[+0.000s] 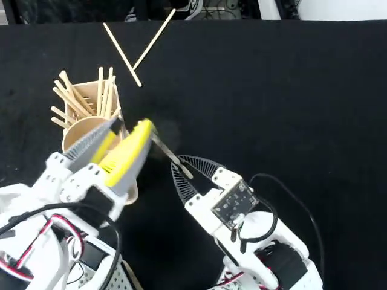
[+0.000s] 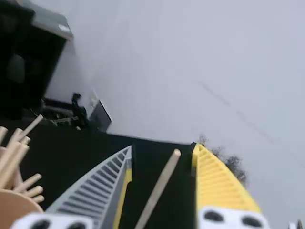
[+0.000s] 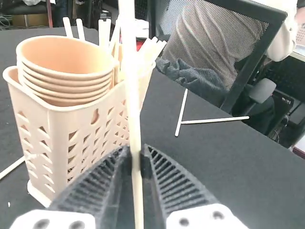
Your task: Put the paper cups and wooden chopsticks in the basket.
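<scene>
Right gripper [image 3: 137,153] sits closest, its black fingers pinched tight on an upright wooden chopstick [image 3: 131,71] whose lower end is cut off. Left gripper [image 1: 130,125] hangs over the basket [image 3: 71,129], hiding only its near part from above. Its jaws stand apart around a stick, possibly the same one, touching neither. Paper cups [image 3: 64,57] sit stacked in the basket beside more sticks. Two loose chopsticks [image 1: 124,54] cross near the far edge of the table [image 1: 272,90], with open black surface to the right
</scene>
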